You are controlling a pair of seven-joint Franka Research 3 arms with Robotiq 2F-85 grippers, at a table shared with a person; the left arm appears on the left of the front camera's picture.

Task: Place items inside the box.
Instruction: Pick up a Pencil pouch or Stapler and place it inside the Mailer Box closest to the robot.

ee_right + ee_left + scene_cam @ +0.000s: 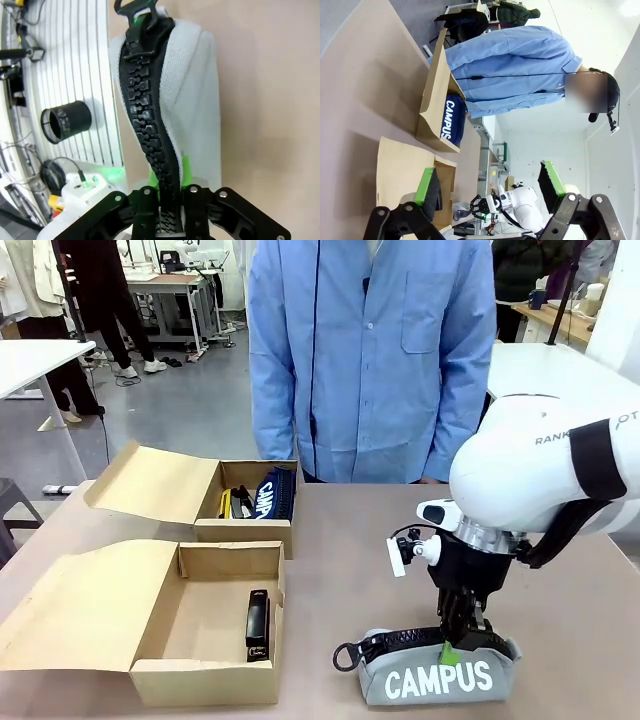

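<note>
Grey pouch (440,677), clear of near box's (205,682) edge, clamped by right gripper (456,648); left gripper (489,182) apart.

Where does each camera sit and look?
Front view: between the arms, facing across the table to the person; the right gripper shows.
Left wrist view: on the left arm, rolled sideways, looking past the open left gripper at the far box.
Right wrist view: on the right arm, looking down at the grey pouch its gripper pinches.
Front and left wrist views share the navy pouch.
</note>
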